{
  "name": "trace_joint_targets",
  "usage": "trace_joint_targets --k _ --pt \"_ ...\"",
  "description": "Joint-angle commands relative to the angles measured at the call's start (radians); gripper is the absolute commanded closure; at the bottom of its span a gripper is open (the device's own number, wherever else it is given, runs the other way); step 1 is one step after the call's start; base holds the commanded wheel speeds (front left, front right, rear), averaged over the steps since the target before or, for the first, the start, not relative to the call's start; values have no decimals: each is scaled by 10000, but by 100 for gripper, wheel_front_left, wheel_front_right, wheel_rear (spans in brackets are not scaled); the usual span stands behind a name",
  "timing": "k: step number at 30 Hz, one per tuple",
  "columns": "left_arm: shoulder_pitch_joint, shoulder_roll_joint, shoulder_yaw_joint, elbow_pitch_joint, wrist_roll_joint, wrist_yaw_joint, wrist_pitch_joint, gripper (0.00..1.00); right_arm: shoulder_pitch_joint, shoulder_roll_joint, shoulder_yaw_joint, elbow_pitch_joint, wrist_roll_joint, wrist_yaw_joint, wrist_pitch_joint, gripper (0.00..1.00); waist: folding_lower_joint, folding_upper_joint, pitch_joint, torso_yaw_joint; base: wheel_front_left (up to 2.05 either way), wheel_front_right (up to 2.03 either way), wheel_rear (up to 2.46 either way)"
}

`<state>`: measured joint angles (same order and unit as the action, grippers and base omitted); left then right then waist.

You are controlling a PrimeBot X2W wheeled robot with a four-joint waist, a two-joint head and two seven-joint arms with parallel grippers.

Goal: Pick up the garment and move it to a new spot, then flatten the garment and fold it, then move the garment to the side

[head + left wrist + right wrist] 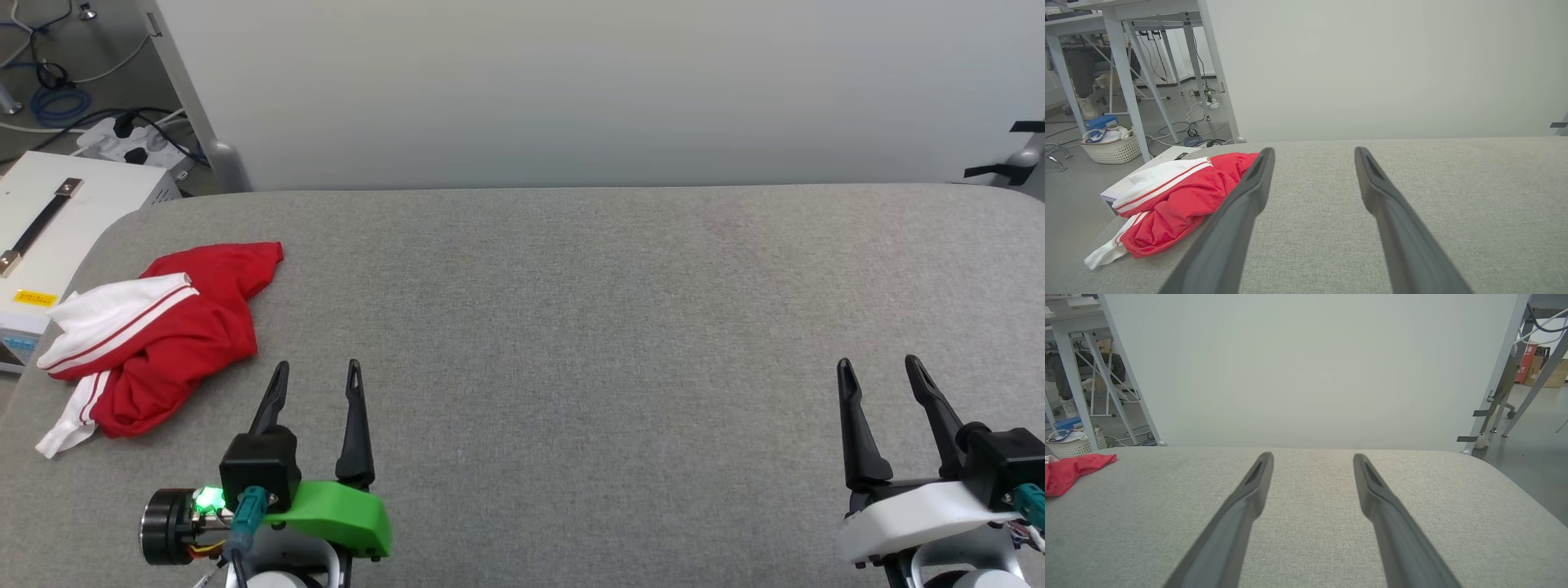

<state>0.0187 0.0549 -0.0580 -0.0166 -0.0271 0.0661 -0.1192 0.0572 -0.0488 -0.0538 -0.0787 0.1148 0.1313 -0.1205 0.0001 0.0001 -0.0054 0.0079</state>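
Observation:
The garment [163,335] lies crumpled near the left edge of the grey table, red with white striped sleeves; no lettering shows. It also appears in the left wrist view [1175,200] and, at the far left edge, in the right wrist view [1069,471]. My left gripper [318,376] stands open just right of and nearer than the garment, not touching it, its dark fingers [1249,192] spread apart with nothing between them. Far to the right, my right gripper [880,369] is open and empty over bare fabric, its fingers [1372,486] spread.
The grey padded table [571,327] ends at a pale wall panel behind. A white box with a black handle [49,229] sits beyond the left edge, with cables and a power strip [131,143] on the floor. A white basket [1112,147] and desk legs stand further left.

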Motion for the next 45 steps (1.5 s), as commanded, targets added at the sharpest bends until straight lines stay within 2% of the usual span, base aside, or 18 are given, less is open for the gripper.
trace_joint_targets --k 1,28,45 --pt "21 -24 -28 -14 -43 63 -122 0 113 -10 3 -116 46 -3 -127 0 -1 -1 -1 6 0 0 0" --pt "123 -34 -309 124 -267 190 -677 0 476 -12 135 -292 -50 -4 -674 0 -1 -1 66 77 0 0 0" --pt "72 -40 -384 199 -483 273 -1031 0 588 -13 137 -456 479 -5 -1023 0 -1 -1 158 162 0 0 0"
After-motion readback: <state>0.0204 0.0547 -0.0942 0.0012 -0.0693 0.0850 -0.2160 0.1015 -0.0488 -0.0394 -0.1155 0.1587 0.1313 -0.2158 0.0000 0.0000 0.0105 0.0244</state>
